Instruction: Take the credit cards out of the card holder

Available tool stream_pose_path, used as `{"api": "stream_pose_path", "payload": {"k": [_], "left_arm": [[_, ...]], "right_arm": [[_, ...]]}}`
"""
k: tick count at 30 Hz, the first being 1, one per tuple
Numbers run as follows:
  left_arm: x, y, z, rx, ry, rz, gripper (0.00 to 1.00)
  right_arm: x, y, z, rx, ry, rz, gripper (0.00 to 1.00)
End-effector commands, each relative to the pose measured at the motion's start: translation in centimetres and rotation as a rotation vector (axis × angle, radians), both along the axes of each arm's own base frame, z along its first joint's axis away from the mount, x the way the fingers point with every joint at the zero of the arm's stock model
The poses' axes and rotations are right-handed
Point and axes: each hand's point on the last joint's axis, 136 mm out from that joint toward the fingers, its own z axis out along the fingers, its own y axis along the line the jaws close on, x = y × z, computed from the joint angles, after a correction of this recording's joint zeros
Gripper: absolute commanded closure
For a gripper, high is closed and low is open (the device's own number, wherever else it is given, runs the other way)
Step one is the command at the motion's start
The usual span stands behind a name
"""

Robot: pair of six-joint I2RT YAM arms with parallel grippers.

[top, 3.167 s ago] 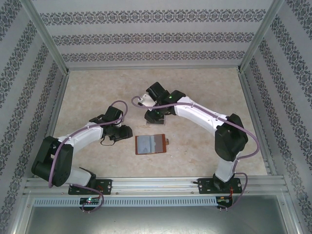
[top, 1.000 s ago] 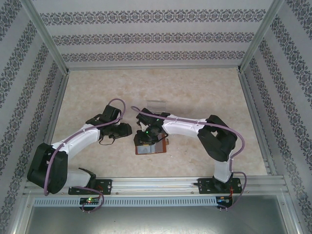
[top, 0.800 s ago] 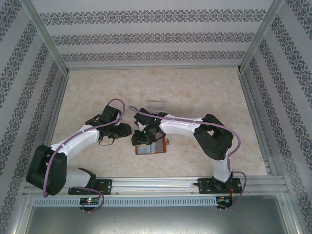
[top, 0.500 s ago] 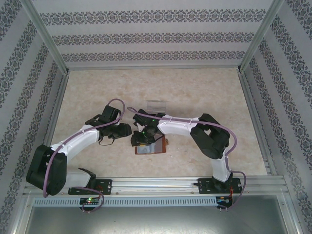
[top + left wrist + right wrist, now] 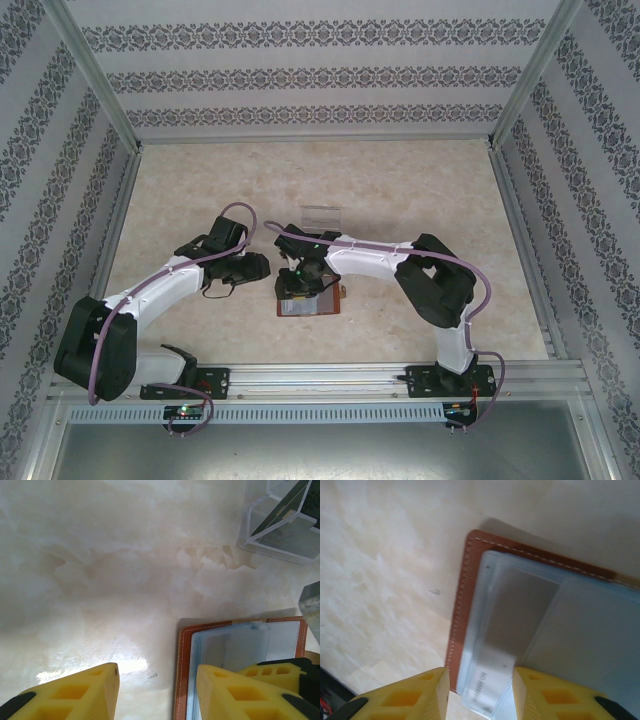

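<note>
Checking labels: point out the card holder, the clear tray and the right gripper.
card holder (image 5: pixel 461 605): right wrist view, on its brown stitched leather edge.
clear tray (image 5: pixel 295 537): left wrist view, on a bare see-through wall.
right gripper (image 5: pixel 479 680): right wrist view, midway between its yellow fingertips.

Clear plastic tray on beige marbled table.

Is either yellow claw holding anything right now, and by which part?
The left tool holds nothing. The right tool straddles the end of a pale card in the card holder; a grip cannot be told.
</note>
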Motion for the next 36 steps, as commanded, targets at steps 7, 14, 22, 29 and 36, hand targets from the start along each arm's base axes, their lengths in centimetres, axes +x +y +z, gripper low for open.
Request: {"api": "stream_pose_path", "payload": {"k": [7,14,22,29,36], "left_arm": [[-0.2,0.5,-0.3,0.023,0.011,-0.017,0.55],[0.1,0.2,-0.2,0.018,0.013,-0.025,0.55],[0.6,-0.2,0.0,0.01,0.011,-0.035,0.55],[0.9,-0.4,-0.1,0.004,0.017,-0.035,0.55],[0.8,-0.3,-0.3,0.006,0.021,-0.031,0.55]], "right_arm": [[-0.3,-3.9,0.1,-0.174,-0.052,-0.002,0.6],[0.2,-6.2,1.5,-0.274,-0.115,-0.007,0.58],[0.7,-8.9,2.7,-0.388,-0.176,-0.012,0.53],[1.2,-10.5,2.5,-0.453,-0.198,-0.013,0.51],[1.9,-11.7,1.7,-0.451,-0.182,-0.039,0.49]]}}
